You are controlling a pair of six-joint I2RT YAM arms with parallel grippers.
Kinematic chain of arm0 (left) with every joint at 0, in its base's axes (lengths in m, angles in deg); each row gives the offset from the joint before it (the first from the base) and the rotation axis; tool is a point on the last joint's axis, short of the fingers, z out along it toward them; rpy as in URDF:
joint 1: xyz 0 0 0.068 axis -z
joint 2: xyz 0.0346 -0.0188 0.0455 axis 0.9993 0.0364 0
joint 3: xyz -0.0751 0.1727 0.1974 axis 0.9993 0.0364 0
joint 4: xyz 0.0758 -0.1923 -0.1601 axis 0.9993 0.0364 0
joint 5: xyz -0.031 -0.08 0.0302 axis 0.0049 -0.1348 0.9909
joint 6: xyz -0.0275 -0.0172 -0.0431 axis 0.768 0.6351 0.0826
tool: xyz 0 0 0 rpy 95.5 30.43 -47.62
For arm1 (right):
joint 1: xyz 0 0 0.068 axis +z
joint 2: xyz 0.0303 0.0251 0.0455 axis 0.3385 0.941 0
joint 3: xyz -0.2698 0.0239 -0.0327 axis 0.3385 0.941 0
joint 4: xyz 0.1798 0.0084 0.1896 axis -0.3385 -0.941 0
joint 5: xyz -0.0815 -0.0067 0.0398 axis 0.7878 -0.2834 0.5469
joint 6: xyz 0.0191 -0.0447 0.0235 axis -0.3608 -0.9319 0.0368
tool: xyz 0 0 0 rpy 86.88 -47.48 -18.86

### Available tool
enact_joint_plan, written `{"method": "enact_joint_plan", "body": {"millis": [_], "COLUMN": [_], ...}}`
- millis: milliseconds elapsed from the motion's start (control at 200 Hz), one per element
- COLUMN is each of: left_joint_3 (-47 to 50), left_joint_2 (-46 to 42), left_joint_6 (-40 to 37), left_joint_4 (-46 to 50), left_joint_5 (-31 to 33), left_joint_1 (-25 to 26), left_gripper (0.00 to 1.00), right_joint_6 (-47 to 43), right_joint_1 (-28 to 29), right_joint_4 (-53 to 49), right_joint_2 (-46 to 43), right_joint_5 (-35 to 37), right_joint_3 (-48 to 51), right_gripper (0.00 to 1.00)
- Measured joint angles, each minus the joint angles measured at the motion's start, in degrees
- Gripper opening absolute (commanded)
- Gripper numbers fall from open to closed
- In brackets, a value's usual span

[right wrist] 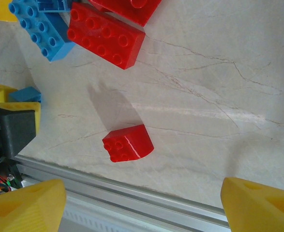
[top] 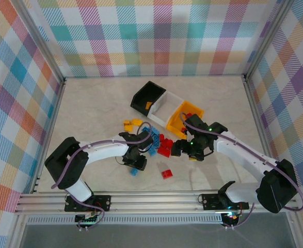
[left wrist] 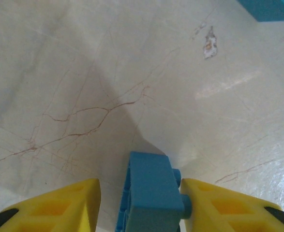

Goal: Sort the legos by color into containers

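Blue lego [left wrist: 149, 193] in left hand [left wrist: 141, 189]: lower end was cut off by bottom edge; grip could not be determined.
Second blue lego [left wrist: 270, 8]: was cropped at top corner.
Red lego [right wrist: 132, 7]: was cut by top edge.
Yellow container [top: 175, 118]: was partly covered by right arm [top: 244, 150].

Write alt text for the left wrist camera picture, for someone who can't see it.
A light blue lego brick stands between the left gripper's two yellow fingers, over a pale veined tabletop. The corner of another blue brick shows at top right.
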Motion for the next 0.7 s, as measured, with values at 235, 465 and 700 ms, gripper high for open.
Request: {"method": "enact_joint_plan", "body": {"millis": [235, 465, 700], "left_joint_3": [0.9, -4.7, -31.3], "left_joint_2": [0.0, 0.0, 7.4], "left_joint_6": [0.5, 0.9, -2.1], "left_joint_4": [-0.1, 4.0, 8.2], "left_joint_5": [0.0, 0.7, 0.2], "left_joint_1": [0.0, -0.1, -5.0], "left_gripper": [0.21, 0.21, 0.2], "right_joint_6": [0.4, -0.1, -1.4], "right_joint_1": [0.1, 0.1, 0.2], "right_joint_4": [0.2, 0.1, -1.7], "right_joint_2": [-0.3, -0.3, -0.5], "right_joint_5": [0.2, 0.9, 2.5], "right_joint_3": [0.7, 0.7, 0.6], "right_gripper": [0.84, 0.84, 0.84]}}
